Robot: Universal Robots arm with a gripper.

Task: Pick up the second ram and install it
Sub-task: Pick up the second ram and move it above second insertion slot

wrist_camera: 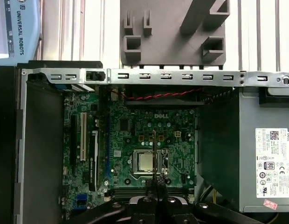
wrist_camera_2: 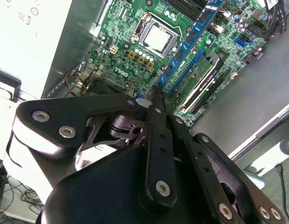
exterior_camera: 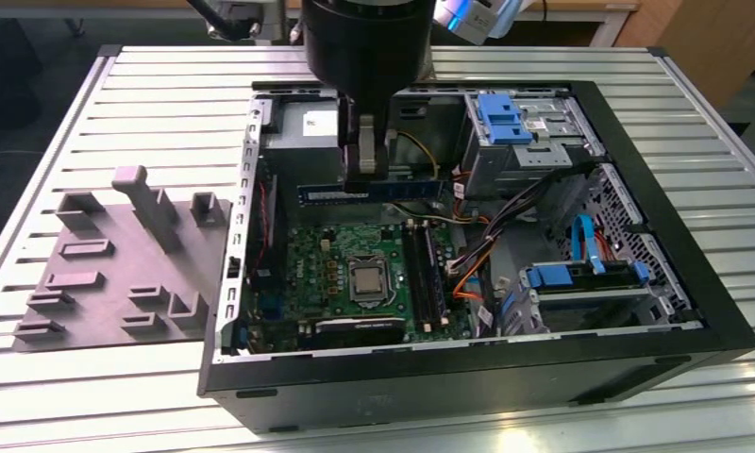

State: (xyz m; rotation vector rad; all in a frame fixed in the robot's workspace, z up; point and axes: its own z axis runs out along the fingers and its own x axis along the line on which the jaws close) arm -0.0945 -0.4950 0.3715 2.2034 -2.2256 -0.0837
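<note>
The second ram (exterior_camera: 403, 191) is a slim blue-green stick held level above the open computer case (exterior_camera: 478, 363), over the far edge of the motherboard (exterior_camera: 321, 250). My gripper (exterior_camera: 365, 176) is shut on it near its middle, coming down from above. In the second wrist view the fingertips (wrist_camera_2: 156, 95) pinch the stick (wrist_camera_2: 191, 37), which runs away over the board with its black chips showing. The first wrist view has the stick edge-on as a thin line (wrist_camera: 154, 144) above the processor socket (wrist_camera: 145, 162). The long memory slots (exterior_camera: 423, 269) lie below, nearer the case's front.
A green expansion card (wrist_camera_2: 200, 72) sits in a slot beside the held stick. A grey moulded tray (exterior_camera: 101, 283) with raised blocks lies at the exterior view's left. Cables (exterior_camera: 472, 255), blue drive brackets (exterior_camera: 504, 118) and the power supply (wrist_camera: 270, 158) crowd the case.
</note>
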